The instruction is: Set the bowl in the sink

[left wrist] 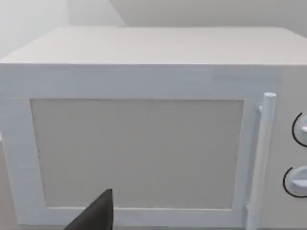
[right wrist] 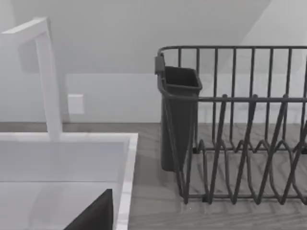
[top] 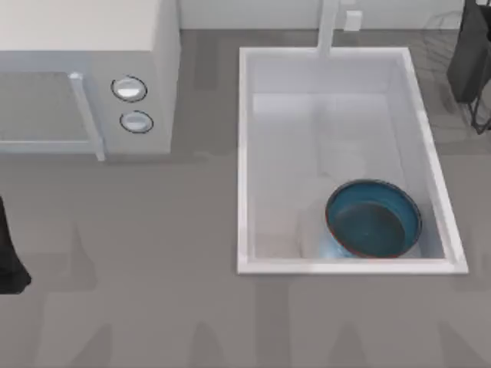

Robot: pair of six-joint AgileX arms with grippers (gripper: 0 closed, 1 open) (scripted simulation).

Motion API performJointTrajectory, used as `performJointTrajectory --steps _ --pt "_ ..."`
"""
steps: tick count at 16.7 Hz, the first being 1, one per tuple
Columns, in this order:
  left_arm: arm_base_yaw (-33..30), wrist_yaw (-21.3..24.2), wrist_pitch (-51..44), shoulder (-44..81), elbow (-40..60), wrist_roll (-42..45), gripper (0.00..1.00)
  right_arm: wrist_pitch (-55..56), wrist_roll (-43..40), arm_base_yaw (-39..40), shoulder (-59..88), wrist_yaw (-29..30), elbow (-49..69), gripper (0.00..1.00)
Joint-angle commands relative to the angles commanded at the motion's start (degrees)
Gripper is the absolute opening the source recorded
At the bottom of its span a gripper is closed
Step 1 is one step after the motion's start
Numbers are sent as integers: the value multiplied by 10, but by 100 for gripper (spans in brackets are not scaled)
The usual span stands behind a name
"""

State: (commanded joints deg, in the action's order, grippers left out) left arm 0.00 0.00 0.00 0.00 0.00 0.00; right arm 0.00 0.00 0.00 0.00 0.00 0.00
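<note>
The bowl (top: 374,219), blue-teal with a dark inside and a thin reddish rim, rests on the floor of the sink (top: 243,161), in its front right corner, close to the front wall. The sink's white faucet (top: 328,27) rises at the back rim, and the faucet (right wrist: 48,81) stands over the sink's rim (right wrist: 125,182) in the right wrist view. My left arm (top: 9,261) is parked at the table's left edge, far from the bowl. A dark part of my left gripper (left wrist: 93,215) faces the microwave. A dark part of my right gripper (right wrist: 93,215) hangs over the sink's right rim.
A white microwave (top: 84,46) with two round knobs (top: 129,89) stands at the back left; its door (left wrist: 136,153) faces the left wrist camera. A dark wire dish rack (right wrist: 240,143) with a dark cup (top: 469,54) sits right of the sink. Grey tabletop (top: 153,307) spreads in front.
</note>
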Motion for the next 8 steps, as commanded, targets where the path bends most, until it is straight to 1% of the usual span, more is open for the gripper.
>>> performJointTrajectory --steps 4,8 --pt "0 0 0 0 0 0 100 -11 3 3 18 -1 17 100" --pt "0 0 0 0 0 0 100 -71 18 17 126 -1 117 100"
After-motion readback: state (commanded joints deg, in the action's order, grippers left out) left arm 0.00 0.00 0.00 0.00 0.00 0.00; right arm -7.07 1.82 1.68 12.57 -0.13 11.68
